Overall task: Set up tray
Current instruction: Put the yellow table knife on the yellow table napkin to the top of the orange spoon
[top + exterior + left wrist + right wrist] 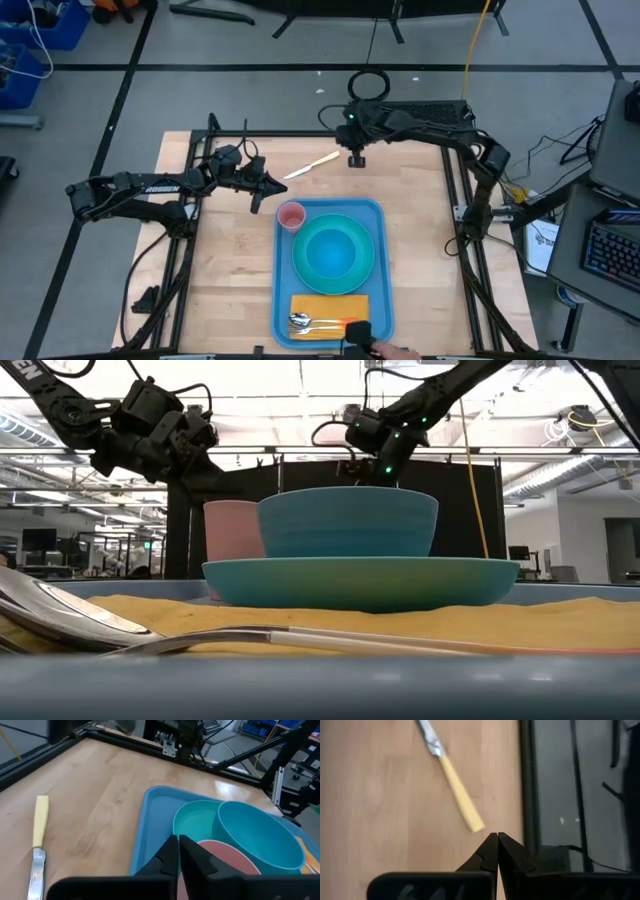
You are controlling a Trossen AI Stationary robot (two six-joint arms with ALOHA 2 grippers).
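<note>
Reaching for the knife (pixel 311 165) with my right gripper (pixel 355 160), fingers shut and empty like the left gripper (pixel 256 204), I might just push it away.

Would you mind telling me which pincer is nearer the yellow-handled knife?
Right. The right pincer hangs shut just beside the knife handle's end; the left pincer, also shut, is farther off, by the pink cup.

A yellow-handled metal knife (pixel 451 774) lies slantwise on the pale wooden tabletop (pixel 380 820). The right gripper (pixel 498 851), fingers pressed together, hangs just beyond the handle's end.
</note>
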